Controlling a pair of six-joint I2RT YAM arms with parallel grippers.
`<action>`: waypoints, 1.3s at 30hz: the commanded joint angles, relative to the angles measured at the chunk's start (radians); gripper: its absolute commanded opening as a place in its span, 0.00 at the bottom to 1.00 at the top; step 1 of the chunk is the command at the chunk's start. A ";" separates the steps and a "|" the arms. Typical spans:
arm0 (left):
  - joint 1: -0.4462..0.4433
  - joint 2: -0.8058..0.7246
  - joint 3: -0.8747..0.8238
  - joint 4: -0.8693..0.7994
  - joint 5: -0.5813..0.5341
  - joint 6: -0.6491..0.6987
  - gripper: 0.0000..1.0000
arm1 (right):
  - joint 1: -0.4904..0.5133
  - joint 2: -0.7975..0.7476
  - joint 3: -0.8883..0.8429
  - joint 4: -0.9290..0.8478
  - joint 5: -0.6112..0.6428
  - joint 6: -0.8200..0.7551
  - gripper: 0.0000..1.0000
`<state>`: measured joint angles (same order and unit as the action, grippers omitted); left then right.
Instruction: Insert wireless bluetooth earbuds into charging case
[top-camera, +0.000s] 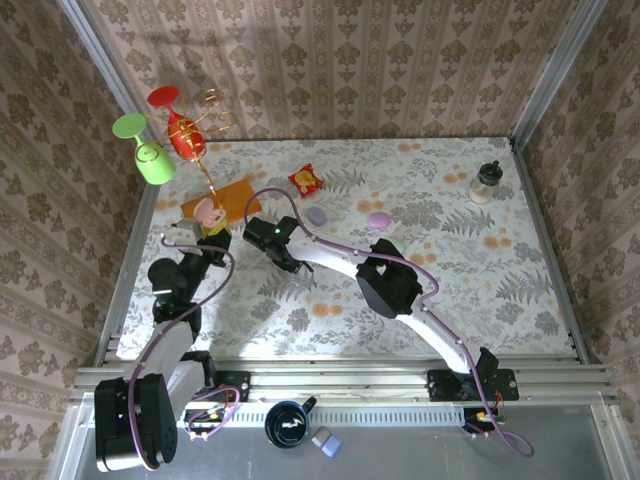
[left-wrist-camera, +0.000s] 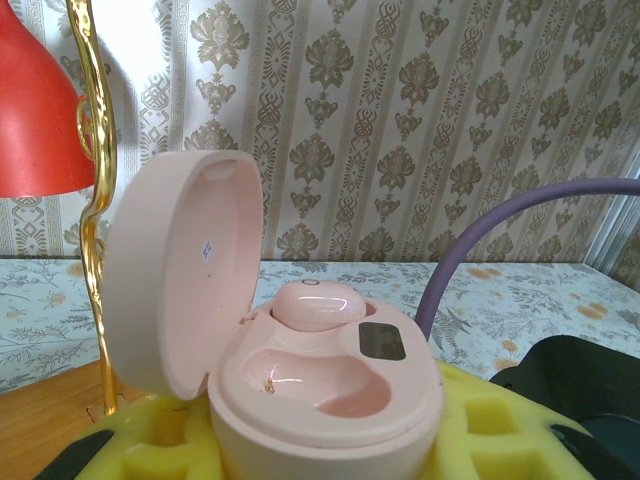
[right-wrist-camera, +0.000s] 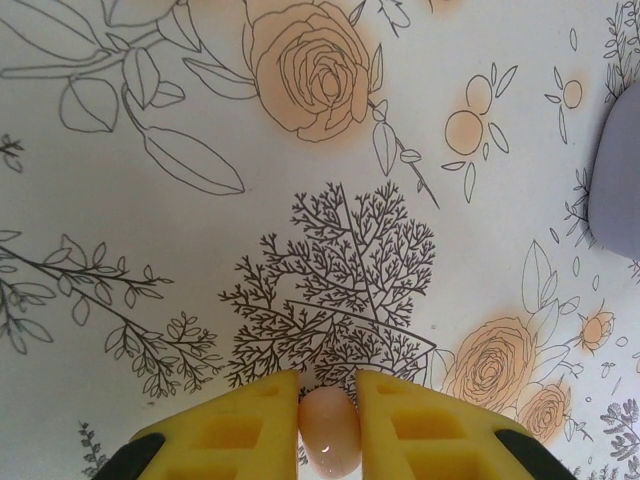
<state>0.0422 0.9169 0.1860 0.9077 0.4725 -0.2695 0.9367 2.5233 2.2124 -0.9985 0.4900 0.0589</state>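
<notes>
**Right gripper** (right-wrist-camera: 328, 388). Its two yellow foam-padded fingers (right-wrist-camera: 240, 425) are clamped on a pale pink glossy plastic earbud (right-wrist-camera: 328, 432). The bud sits between the pads with its rounded end past their tips, above the floral-printed tabletop (right-wrist-camera: 200, 280). Its long axis appears to run along the fingers, not across them. In the top view this gripper hangs left of the tabletop's centre, on an arm stretched diagonally from its base.

**Left gripper** (left-wrist-camera: 325, 440). Its yellow pads are closed on the lower shell of a pale pink pebble-shaped plastic charging case (left-wrist-camera: 330, 400). The hinged lid (left-wrist-camera: 170, 290) stands open and upright at the left. A second pink earbud (left-wrist-camera: 318, 303) is seated in the farther well. The nearer well (left-wrist-camera: 320, 385) is empty and faces upward.

**Governing relation.** In the top view the charging case lies to the left of the right gripper and slightly farther from the arm bases, near but apart. The right arm carries the bud and the left arm presents the case. On this evidence the coming move is a lift to well above the case and a short leftward carry, then a descent into the empty well, with the bud turned to match the well's outline. A lilac pebble-shaped case (top-camera: 317, 215) rests on the tabletop just beyond the right gripper.
</notes>
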 joint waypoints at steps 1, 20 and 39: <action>0.009 0.005 -0.003 0.054 0.042 -0.001 0.28 | -0.005 -0.076 -0.050 0.025 -0.041 0.033 0.21; -0.205 0.171 0.001 0.369 0.212 0.133 0.28 | -0.263 -0.884 -1.028 0.923 -0.772 0.465 0.21; -0.454 0.332 0.089 0.373 0.187 0.278 0.27 | -0.252 -1.069 -1.087 1.125 -0.980 0.565 0.22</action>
<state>-0.3996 1.2320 0.2367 1.2289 0.6624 -0.0257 0.6632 1.4670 1.0874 0.0998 -0.4561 0.6216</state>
